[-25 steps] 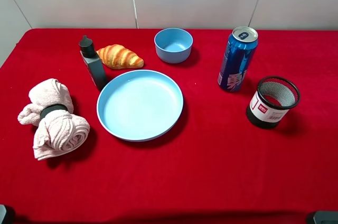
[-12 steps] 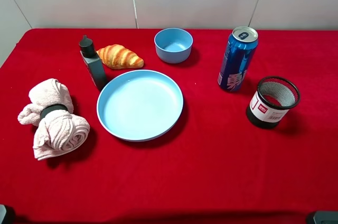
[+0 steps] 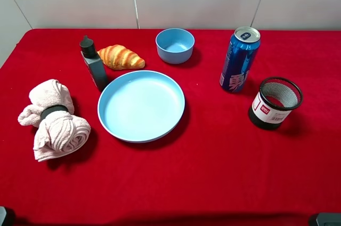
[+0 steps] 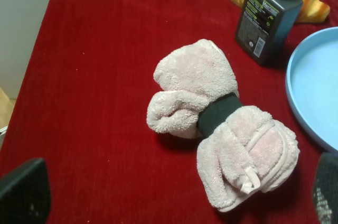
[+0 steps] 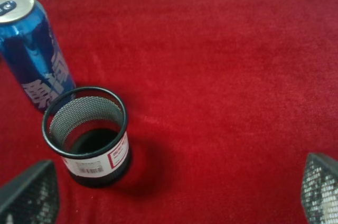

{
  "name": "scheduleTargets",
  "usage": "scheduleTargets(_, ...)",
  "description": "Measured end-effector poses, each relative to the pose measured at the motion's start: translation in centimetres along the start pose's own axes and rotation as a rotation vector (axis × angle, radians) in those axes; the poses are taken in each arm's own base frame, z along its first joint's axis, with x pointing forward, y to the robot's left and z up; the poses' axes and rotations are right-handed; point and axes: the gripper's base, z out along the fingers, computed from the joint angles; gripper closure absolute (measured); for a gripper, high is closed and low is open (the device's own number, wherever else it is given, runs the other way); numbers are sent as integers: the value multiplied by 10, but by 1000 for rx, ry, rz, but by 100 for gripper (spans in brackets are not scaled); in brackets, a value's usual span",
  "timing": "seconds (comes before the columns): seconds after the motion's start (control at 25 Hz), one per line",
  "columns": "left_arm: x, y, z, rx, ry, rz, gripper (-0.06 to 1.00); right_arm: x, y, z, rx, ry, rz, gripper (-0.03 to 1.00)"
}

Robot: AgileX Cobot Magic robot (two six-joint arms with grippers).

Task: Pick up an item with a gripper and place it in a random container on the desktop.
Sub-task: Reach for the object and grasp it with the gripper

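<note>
On the red table (image 3: 213, 172) a blue plate (image 3: 141, 106) sits near centre. The can (image 3: 240, 59) stands upright at two o'clock, near the mesh cup (image 3: 275, 103), at its eleven. The left gripper (image 4: 174, 189) and right gripper (image 5: 174, 189) gape wide, holding nothing.

upright blue can (image 3: 240, 59), mesh cup (image 3: 267, 110) near it, red cloth (image 3: 213, 172) beneath

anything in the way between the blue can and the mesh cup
Nothing visible. The blue can stands upright close beside the mesh cup, apart from it, with only bare red cloth between them.
</note>
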Motion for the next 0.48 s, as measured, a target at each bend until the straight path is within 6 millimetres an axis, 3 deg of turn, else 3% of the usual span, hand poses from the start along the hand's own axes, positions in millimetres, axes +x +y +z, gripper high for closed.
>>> scheduleTargets(0.48, 0, 0, 0, 0, 0, 0, -5, -55, 2, 30, -24, 199, -63, 28)
